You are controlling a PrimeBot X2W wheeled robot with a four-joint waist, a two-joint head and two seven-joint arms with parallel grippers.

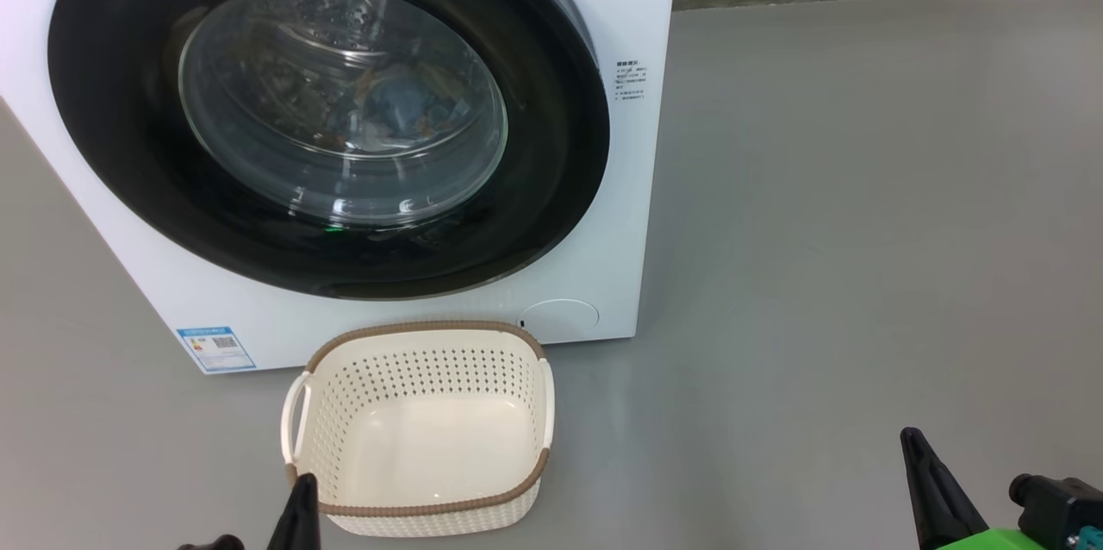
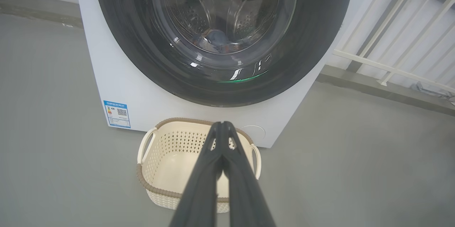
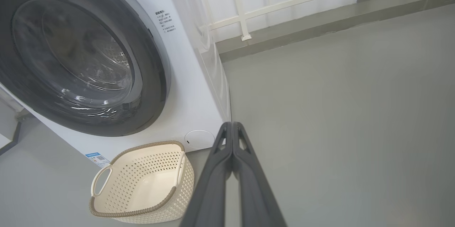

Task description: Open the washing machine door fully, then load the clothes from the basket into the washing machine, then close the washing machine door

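— Where is the washing machine door (image 1: 103, 102)?
— Pressed flat against the front of the white washing machine (image 1: 629, 7), its glass porthole sunk inward within the black ring.
— And the clothes (image 1: 392, 110)?
— Behind that glass, low in the steel drum (image 2: 245, 24): a blue and orange heap (too blurred by reflections to read any print).
— The basket (image 1: 422, 328)?
— On the grey floor (image 1: 862, 231) just in front of the machine, below the door and near the round lower cover (image 1: 560, 315), its cream bottom in plain sight.
— The claws?
— The left gripper (image 2: 223, 125) has both dark fingers pinched together on nothing, at the basket's near rim. The right gripper (image 3: 231, 124) is pinched together the same way, gripping nothing, over the floor to the basket's right.
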